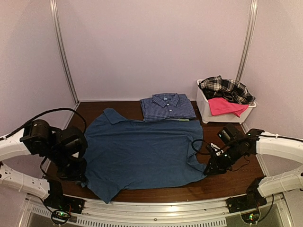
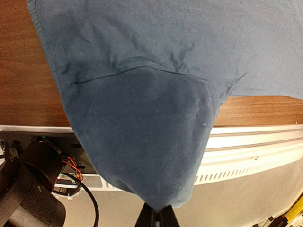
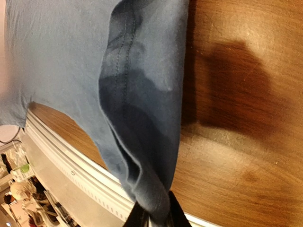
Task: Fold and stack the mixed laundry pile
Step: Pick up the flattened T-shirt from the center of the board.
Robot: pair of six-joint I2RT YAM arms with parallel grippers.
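A plain dark blue T-shirt (image 1: pixel 142 153) lies spread over the brown table. My left gripper (image 1: pixel 79 176) is shut on its near left sleeve; the left wrist view shows the cloth (image 2: pixel 142 142) hanging up from the closed jaws (image 2: pixel 158 218). My right gripper (image 1: pixel 210 166) is slightly open around the shirt's right edge; the right wrist view shows the hemmed cloth (image 3: pixel 137 132) bunched in the jaws (image 3: pixel 154 218). A folded blue checked shirt (image 1: pixel 168 106) lies at the back. A black-and-white plaid shirt (image 1: pixel 227 88) and a bright pink piece (image 1: pixel 226 106) lie in the white bin (image 1: pixel 204 111).
The white bin stands at the back right against the wall. A pale edge (image 1: pixel 182 120) peeks from under the folded checked shirt. The table's near edge has a white rail (image 1: pixel 156 208). Bare wood (image 1: pixel 232 182) shows right of the T-shirt.
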